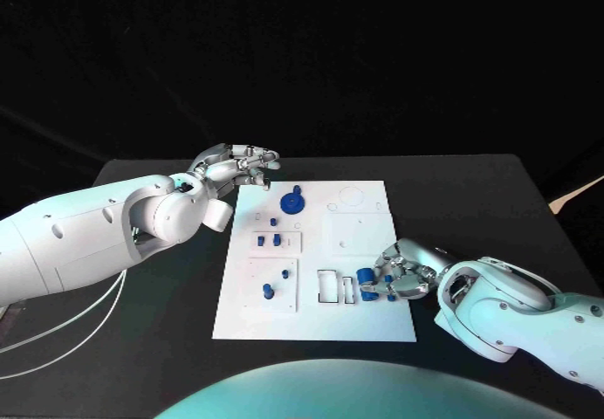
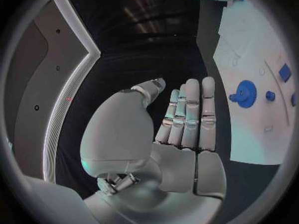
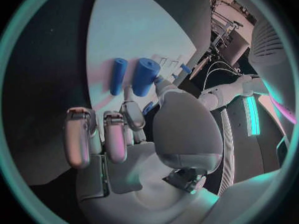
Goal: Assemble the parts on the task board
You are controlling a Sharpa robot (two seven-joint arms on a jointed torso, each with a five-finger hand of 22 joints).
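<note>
With several blue parts [image 1: 267,237] seated on the task board's [image 1: 359,325] left side and a blue gear [image 1: 292,203] at 12 o'clock, assembly appears partial: my right robot hand [image 1: 401,272] pinches a blue cylinder [image 3: 144,76] at 4 o'clock, my left robot hand [image 1: 236,164] hovers empty, fingers extended.

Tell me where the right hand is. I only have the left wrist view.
Observer: In the head view, the right hand is over the near right part of the task board.
Operator: Holding a part?
Observer: I can't confirm a grip. In the right wrist view a fingertip sits at the thicker blue cylinder.
Operator: Any other parts there?
Observer: A thinner blue cylinder lies beside it on the board.
</note>
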